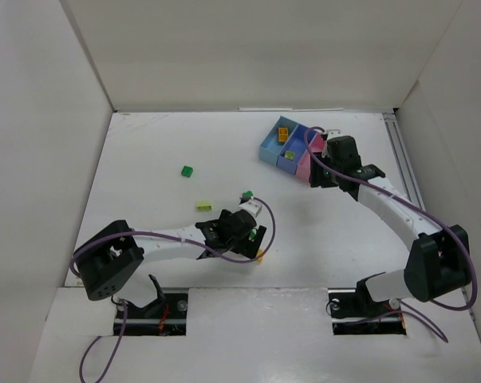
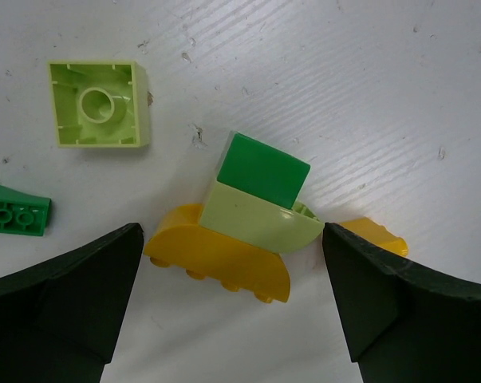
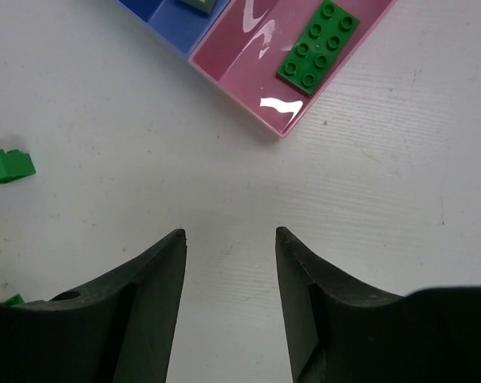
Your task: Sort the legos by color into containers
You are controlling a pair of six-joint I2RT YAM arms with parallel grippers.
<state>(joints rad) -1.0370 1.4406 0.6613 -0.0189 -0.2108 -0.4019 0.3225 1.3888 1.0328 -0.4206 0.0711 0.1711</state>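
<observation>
My left pincer (image 2: 232, 243) stands wide apart over the desk (image 2: 368, 96), clamped on nothing. Between its two fingers sits a small clump of legos. A yellow curved brick (image 2: 216, 263) is at the bottom, a pale lime curved brick (image 2: 256, 217) leans on it, and a dark green brick (image 2: 266, 169) rests against the lime one. The yellow brick's long axis runs across from one finger to the other, dipping a little toward the right finger. I judge that closing would meet its short ends and probably drag the whole mixed clump along. Turning the wrist, or reaching for the dark green brick farther out from my fingertips, looks like the cleaner way to take one colour. A second yellow piece (image 2: 373, 233) lies just beside my right-hand finger, and an upturned pale lime square brick (image 2: 99, 104) lies well clear, beyond the left finger.

My left arm is plainly the nearer one to this clump. The containers (image 1: 290, 142) lie well apart from it, up by my right pincer (image 3: 230, 235). That one is empty with a gap between its fingers, near the pink bin (image 3: 248, 60), which holds a dark green plate (image 3: 318, 45).
</observation>
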